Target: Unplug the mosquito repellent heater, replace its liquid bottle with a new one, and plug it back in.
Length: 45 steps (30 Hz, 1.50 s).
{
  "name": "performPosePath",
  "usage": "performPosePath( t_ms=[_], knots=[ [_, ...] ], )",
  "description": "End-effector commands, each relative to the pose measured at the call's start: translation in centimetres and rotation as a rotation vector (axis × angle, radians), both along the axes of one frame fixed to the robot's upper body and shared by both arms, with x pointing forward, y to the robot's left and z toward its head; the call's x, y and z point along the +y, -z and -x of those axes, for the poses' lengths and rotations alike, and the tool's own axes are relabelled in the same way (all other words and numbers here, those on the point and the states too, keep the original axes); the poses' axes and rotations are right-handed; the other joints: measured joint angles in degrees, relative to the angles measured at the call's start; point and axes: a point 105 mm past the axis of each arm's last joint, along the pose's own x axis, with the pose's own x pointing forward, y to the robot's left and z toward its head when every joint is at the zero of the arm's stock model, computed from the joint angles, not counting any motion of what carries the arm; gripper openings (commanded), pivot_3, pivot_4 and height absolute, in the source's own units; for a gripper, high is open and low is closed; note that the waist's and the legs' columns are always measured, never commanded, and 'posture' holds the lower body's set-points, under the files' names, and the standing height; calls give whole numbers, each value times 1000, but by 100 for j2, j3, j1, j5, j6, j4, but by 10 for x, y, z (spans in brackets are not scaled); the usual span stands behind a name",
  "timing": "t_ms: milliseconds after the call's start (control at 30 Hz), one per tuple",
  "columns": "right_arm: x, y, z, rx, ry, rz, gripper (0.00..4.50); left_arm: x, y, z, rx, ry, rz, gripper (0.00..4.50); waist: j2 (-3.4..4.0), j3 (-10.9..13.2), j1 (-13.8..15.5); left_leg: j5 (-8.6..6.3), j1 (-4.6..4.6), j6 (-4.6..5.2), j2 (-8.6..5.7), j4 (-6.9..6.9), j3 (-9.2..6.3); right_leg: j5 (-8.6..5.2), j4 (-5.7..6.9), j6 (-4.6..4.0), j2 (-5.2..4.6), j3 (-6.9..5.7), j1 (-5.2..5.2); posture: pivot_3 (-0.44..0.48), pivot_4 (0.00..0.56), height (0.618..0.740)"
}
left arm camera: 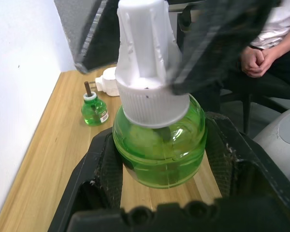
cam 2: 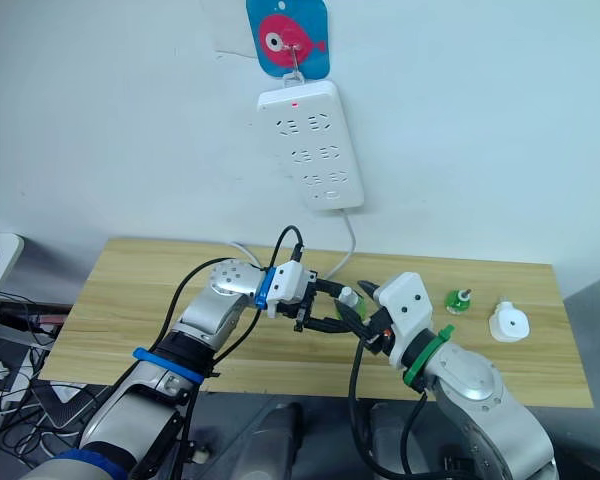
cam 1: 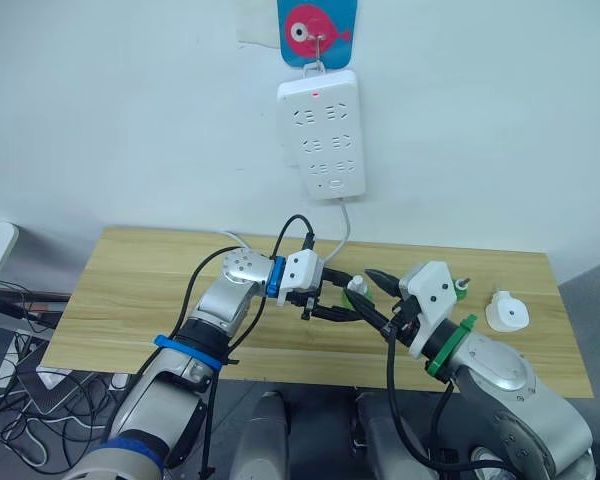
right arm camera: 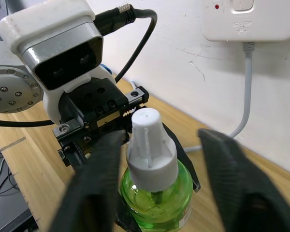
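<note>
Two steps done: heater (cam 1: 507,313) lies unplugged near surface's right edge, old wick bottle (cam 2: 459,300) beside it. Left gripper (cam 1: 332,300) clamps new capped bottle (left arm camera: 158,145); right gripper (right arm camera: 159,159) wide astride cap. Uncapping, fitting, replugging remain.

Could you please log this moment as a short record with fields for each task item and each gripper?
new bottle: white cap still on, held above the table by its green body
left gripper: jaws shut on the new bottle
right gripper: jaws open, one finger on either side of the white cap
old bottle: upright on the table, bare wick showing
heater: lying on the table beside the old bottle, unplugged
power strip: hanging on the wall, red light on
</note>
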Motion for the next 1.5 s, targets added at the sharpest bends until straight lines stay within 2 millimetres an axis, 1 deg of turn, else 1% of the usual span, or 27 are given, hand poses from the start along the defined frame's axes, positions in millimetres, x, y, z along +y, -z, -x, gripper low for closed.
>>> performPosePath(
  t_ms=[33,167,200,267,333,367,433,533,600,667,700,767,833,933,1000,1033,1100,1167,1300,1467,1500],
  knots=[
    [2,-6,4,-21,-29,3,1029,-4,-9,3,-34,26,21,2260,0,0,0,0,0,0,0,0,0,0,0,0,0,0,0,162,294,740],
    [0,-10,4,-33,-52,0,990,-3,-8,3,-35,26,19,2260,0,0,1,0,0,0,0,0,1,0,-1,1,0,0,0,164,293,740],
    [1,-13,5,-43,-87,-2,990,-3,-8,3,-35,29,18,2260,0,0,1,0,0,0,0,0,1,0,-1,0,0,1,0,164,293,740],
    [5,-18,13,-57,-221,11,990,-1,-7,7,-32,53,12,2260,0,0,1,0,-1,0,-1,0,1,0,-1,0,0,1,0,154,286,740],
    [8,-13,24,-59,-405,108,990,1,-4,12,-38,89,-1,2260,0,0,1,0,0,1,-1,0,2,0,-6,0,0,1,3,148,283,740],
    [7,-8,30,-35,-529,153,990,3,-2,15,-38,112,-9,2260,0,0,0,0,0,1,-2,1,3,0,-7,0,0,1,4,144,283,740],
    [4,-6,33,-3,-690,188,990,6,2,22,-42,150,-25,2260,0,0,-6,-1,4,2,-3,-1,7,0,-12,0,0,3,7,149,276,740],
    [-4,-7,16,49,-854,213,990,13,8,36,-49,231,-65,2260,0,0,-30,-1,10,3,6,-1,8,11,-10,-18,8,3,8,162,268,740],
    [-9,-4,6,53,-899,259,990,14,8,39,-57,254,-76,2260,0,0,-8,-1,14,3,8,-2,5,16,-4,-27,10,1,8,162,268,740],
    [-13,-7,-6,66,-887,252,990,14,7,38,-59,247,-76,2260,0,0,7,-1,13,3,9,-3,5,16,-5,-27,12,-1,8,162,268,740],
    [-14,-8,-10,68,-877,247,990,14,6,38,-60,244,-76,2260,0,0,20,-1,10,3,6,-3,3,16,-7,-27,9,-4,8,193,266,740],
    [-18,-11,-10,73,-863,237,1733,14,5,35,-63,229,-73,2260,-1,0,45,-1,1,3,0,0,2,16,-11,-28,-2,-6,7,193,266,740],
    [-23,-14,-3,82,-856,228,2401,14,4,34,-64,219,-68,2260,0,0,65,-2,-7,4,0,2,1,17,-13,-28,-11,-6,3,196,267,740],
    [-32,-13,17,100,-797,221,3524,14,4,28,-65,176,-60,2260,0,0,143,-2,-7,5,1,3,-2,17,-13,-29,-18,-9,4,194,259,740],
    [-34,-10,28,101,-717,207,4296,14,3,24,-59,142,-49,2260,0,0,184,-2,-10,5,1,3,-11,16,-13,-28,-17,-19,5,195,260,740],
    [-32,-9,31,87,-659,197,4470,13,2,22,-52,122,-42,2260,0,0,186,-2,-11,5,0,3,-14,16,-12,-28,-15,-22,5,193,258,740],
    [-26,-9,32,36,-519,174,4470,11,1,19,-37,78,-25,2260,-1,-2,183,-2,-12,4,1,7,-18,17,-7,-29,-14,-26,5,190,253,740],
    [-19,-12,31,8,-416,131,4470,9,1,17,-28,51,-17,2260,1,-4,141,-1,-9,2,3,8,-15,16,-6,-27,-13,-23,5,184,255,740],
    [-6,-18,21,-36,-242,56,4470,8,1,15,-25,31,-12,2260,1,-5,114,4,0,-6,8,6,-15,2,0,-3,-3,-20,5,172,257,740],
    [2,-12,16,-24,-161,36,4470,4,0,14,-31,43,-13,2260,1,-5,118,4,-5,-6,2,3,-14,2,-7,-4,-2,-21,5,170,269,740],
    [3,-11,15,-17,-152,27,4314,3,-1,13,-32,43,-13,2260,1,-5,117,4,-6,-5,2,2,-14,3,-9,-6,-3,-21,5,170,269,740]
  ],
)
